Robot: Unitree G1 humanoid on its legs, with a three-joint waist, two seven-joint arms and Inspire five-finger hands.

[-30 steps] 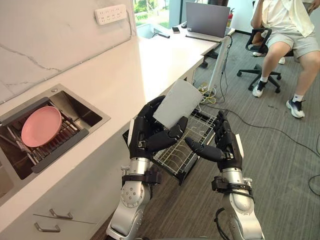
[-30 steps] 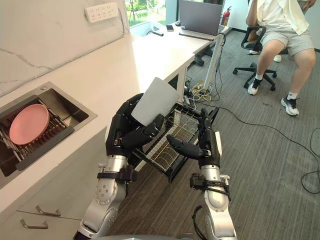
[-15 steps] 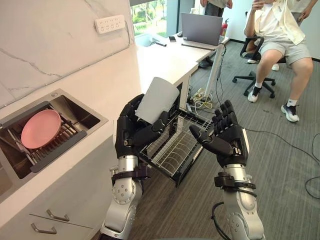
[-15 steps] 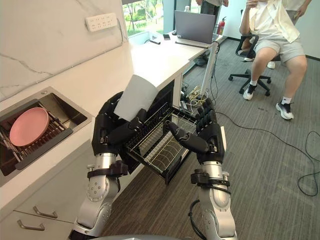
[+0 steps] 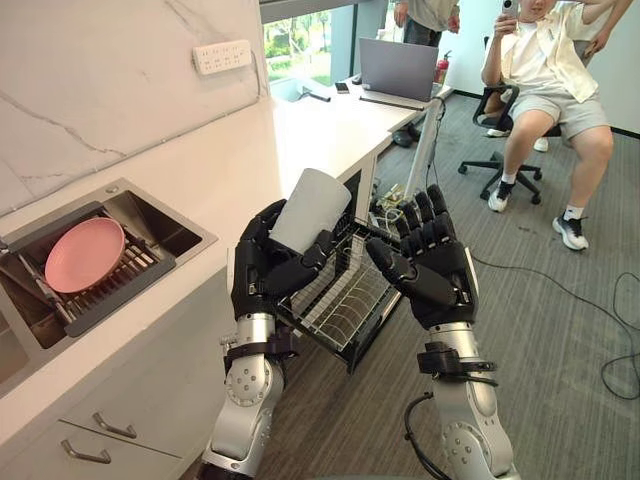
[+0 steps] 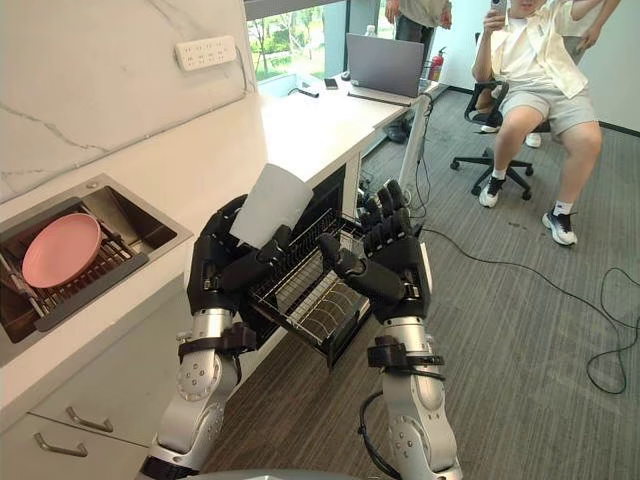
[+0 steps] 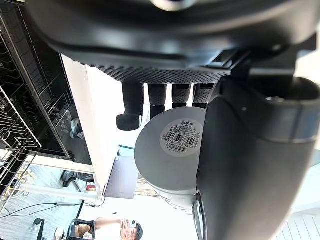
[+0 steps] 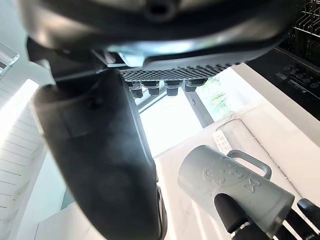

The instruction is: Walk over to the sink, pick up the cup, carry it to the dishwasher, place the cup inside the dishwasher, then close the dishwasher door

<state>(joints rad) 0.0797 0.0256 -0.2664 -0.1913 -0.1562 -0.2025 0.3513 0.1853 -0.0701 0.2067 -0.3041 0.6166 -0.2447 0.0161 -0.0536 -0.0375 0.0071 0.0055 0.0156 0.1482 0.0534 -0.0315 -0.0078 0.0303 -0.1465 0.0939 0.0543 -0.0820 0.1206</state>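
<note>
At frame centre, the left hand [image 5: 262, 280] is gripping a tilted pale-grey handled cup [image 5: 312, 205] just above the black wire dishwasher rack [image 5: 350, 305]; the right hand [image 5: 435, 275] is hovering open alongside.

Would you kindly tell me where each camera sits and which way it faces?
Left eye view: head, looking down at the left hand holding the cup near the rack, right hand open alongside.
Right eye view: beside it, same scene, both hands.
Left wrist view: along the left hand, at the cup's base.
Right wrist view: along the right hand, at the cup's side.
All share the cup.
</note>
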